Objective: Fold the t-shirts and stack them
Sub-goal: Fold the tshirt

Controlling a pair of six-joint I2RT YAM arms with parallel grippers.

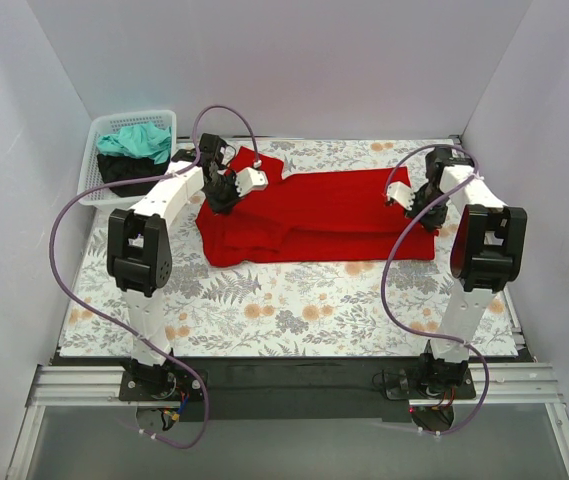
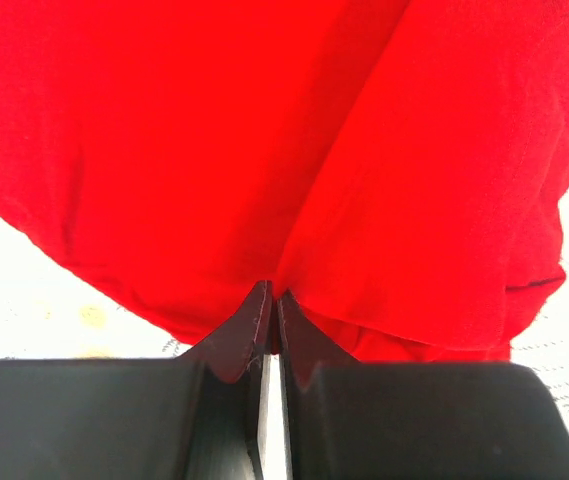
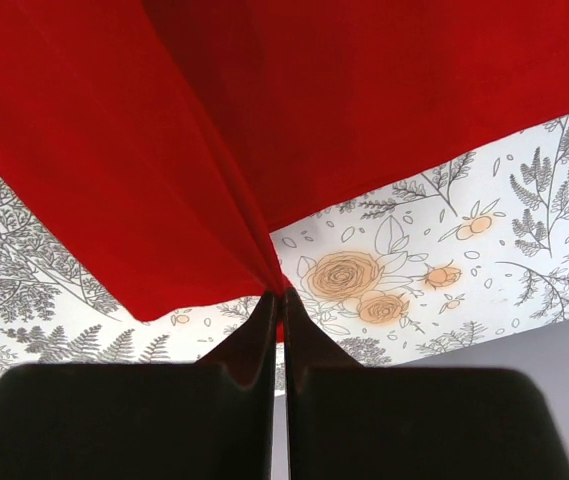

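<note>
While my two grippers are each pinched tight on cloth, the red t-shirt [image 1: 314, 212] lies spread across the far half of the flowered table [image 1: 294, 300]. It runs from near the far left corner toward the right edge, with loose folds along its near side.

My left gripper [image 2: 269, 297] has its fingers pressed together on the shirt's left end. Seen from that wrist, red cloth fans out from the fingertips and fills almost the whole view.

My right gripper [image 3: 276, 298] is clamped the same way on the shirt's right end, close to the right edge of the table. From that wrist, creases in the cloth run together into the fingertips. The fabric there hangs raised above the table, and orange flowers and grey ferns show beneath it.

At the far left corner stands a white basket [image 1: 95, 172]. Inside it a teal t-shirt [image 1: 136, 140] is bunched on top of a black t-shirt [image 1: 127, 170]. The basket sits apart from the red shirt, just beyond my left arm.
</note>
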